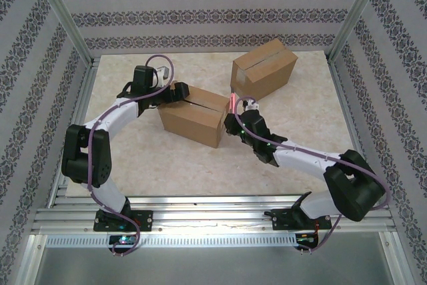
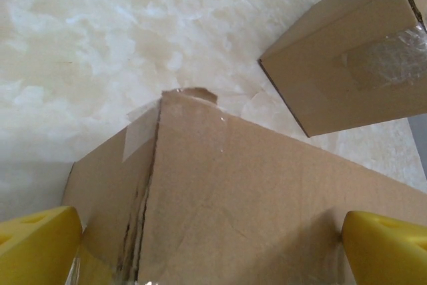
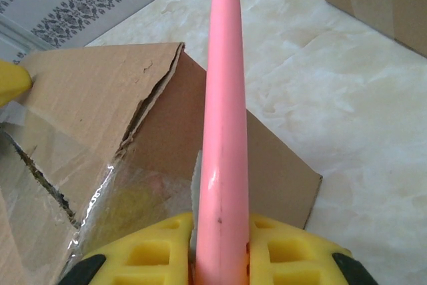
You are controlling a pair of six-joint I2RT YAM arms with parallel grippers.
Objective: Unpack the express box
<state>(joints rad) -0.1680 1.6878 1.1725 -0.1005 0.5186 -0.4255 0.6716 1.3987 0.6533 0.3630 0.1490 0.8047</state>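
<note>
The express box [image 1: 193, 115], brown cardboard, lies mid-table; its top seam [image 2: 143, 211] is split and ragged, with clear tape [image 3: 133, 198] still over the end. My left gripper [image 1: 171, 91] is at the box's left end, open wide, its yellow fingers [image 2: 37, 245] spread over the top panel [image 2: 233, 191]. My right gripper [image 1: 237, 113] is at the right end, shut on a pink cutter [image 3: 223, 131] that points away from me beside the box's corner [image 3: 180, 51]. A small grey edge shows along the cutter's left side.
A second taped cardboard box [image 1: 263, 68] stands at the back right, close behind the first [image 2: 353, 65]. Aluminium frame posts [image 1: 63, 18] and patterned walls close in the marble-look tabletop [image 1: 307, 118]. A yellow fingertip [image 3: 10, 78] of the left gripper shows at the box's far end.
</note>
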